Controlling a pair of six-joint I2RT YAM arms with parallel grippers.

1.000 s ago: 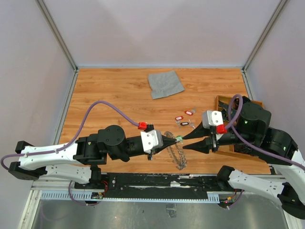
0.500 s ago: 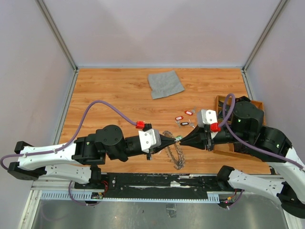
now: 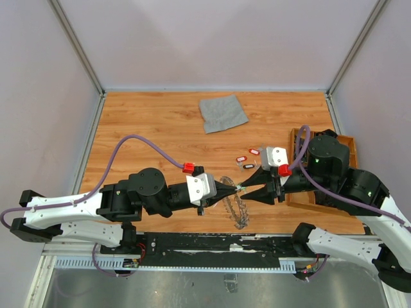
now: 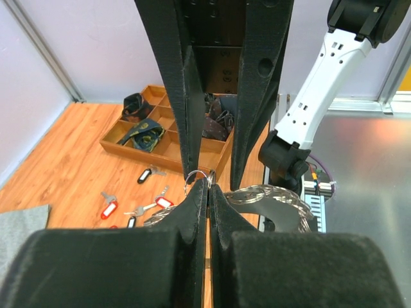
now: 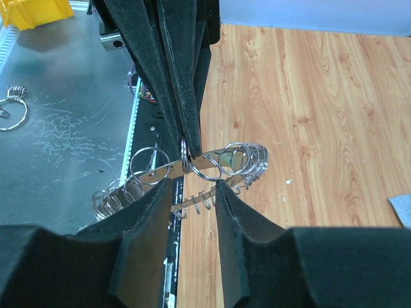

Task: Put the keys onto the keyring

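The keyring (image 3: pixel 236 204) is a large silvery ring fringed with small loops, lifted at the near middle. My left gripper (image 3: pixel 236 187) is shut on one small loop at its rim; the pinch shows in the left wrist view (image 4: pixel 210 183), with the keyring (image 4: pixel 273 196) hanging behind. My right gripper (image 3: pixel 249 188) faces it tip to tip. Its jaws are open a little in the right wrist view (image 5: pixel 192 185), just below the keyring (image 5: pixel 215 165). Several keys (image 3: pixel 248 158) with red and black tags lie on the wood behind, also in the left wrist view (image 4: pixel 138 206).
A wooden tray (image 3: pixel 297 136) with dark folded cloths stands at the right, mostly under my right arm; it also shows in the left wrist view (image 4: pixel 160 138). A grey cloth (image 3: pixel 223 113) lies at the back middle. A metal rail runs along the near edge (image 3: pixel 192 244).
My right gripper has stayed close to the left gripper's tip and the keyring. Its jaws stand about as wide as a second ago. The left gripper has barely shifted.
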